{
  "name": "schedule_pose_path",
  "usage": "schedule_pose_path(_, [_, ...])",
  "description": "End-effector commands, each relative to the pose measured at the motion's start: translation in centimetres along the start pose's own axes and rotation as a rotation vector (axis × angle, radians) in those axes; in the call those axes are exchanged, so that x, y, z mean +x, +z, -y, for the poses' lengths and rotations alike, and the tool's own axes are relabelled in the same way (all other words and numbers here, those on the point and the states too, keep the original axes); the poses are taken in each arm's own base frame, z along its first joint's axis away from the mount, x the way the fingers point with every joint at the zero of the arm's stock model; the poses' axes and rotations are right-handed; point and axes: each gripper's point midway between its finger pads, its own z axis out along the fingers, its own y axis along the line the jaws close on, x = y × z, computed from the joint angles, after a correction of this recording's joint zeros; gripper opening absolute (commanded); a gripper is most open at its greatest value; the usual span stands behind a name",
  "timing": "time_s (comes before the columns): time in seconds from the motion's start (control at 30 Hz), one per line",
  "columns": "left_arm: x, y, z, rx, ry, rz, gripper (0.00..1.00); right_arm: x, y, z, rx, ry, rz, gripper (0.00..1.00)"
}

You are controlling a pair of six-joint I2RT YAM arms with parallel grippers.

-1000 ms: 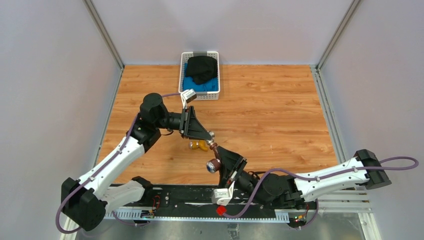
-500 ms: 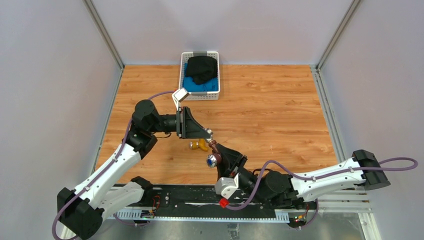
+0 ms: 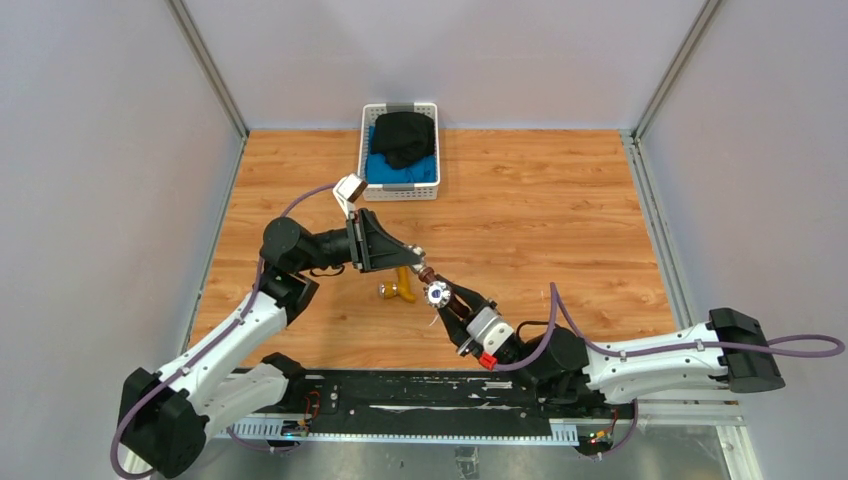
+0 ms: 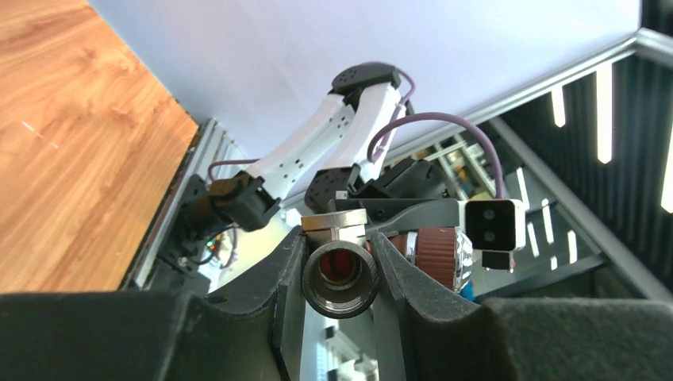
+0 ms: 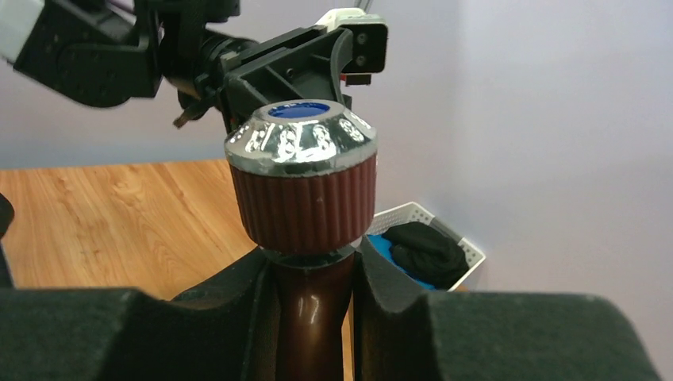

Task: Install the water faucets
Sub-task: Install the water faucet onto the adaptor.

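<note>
My left gripper [image 3: 416, 257] is shut on a stubby grey metal fitting [image 4: 340, 274], held above the table; its threaded bore faces the left wrist camera. My right gripper [image 3: 448, 303] is shut on the stem of the dark reddish-brown faucet [image 5: 301, 184], whose ribbed knob has a silvery rim and a blue cap. In the top view this faucet [image 3: 433, 287] meets the fitting [image 3: 421, 267] end to end; red shows through the bore. I cannot tell how far they are joined. The brass-yellow faucet [image 3: 398, 290] lies on the wooden table just below the left gripper.
A white basket [image 3: 400, 165] with black and blue cloth stands at the table's back edge, also in the right wrist view [image 5: 428, 248]. Grey walls with metal posts enclose the table. A black rail with both arm bases runs along the near edge [image 3: 400, 400].
My right wrist has turned partway and carried the brown faucet slightly up and back. My left gripper has shifted slightly up and back, still holding the fitting.
</note>
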Motion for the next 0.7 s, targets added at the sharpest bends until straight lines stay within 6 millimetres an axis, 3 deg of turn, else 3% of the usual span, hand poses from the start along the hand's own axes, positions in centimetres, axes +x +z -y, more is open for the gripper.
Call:
schedule_pose_path(0.0, [0.8, -0.6, 3.9, 0.210, 0.025, 0.011, 0.00, -2.0, 0.9, 1.7, 0.080, 0.301, 0.111, 0.00])
schedule_pose_path(0.13, [0.2, -0.6, 4.2, 0.262, 0.005, 0.048, 0.00, -2.0, 1.2, 2.0, 0.100, 0.322, 0.126, 0.00])
schedule_pose_path(0.27, [-0.9, -0.3, 3.7, 0.219, 0.001, 0.112, 0.00, -1.3, 1.5, 1.7, 0.100, 0.219, 0.110, 0.00])
schedule_pose_path(0.67, [-2.3, 0.0, 3.0, 0.147, -0.097, 0.183, 0.00, 1.0, 1.4, 0.1, 0.022, -0.421, 0.105, 0.00])
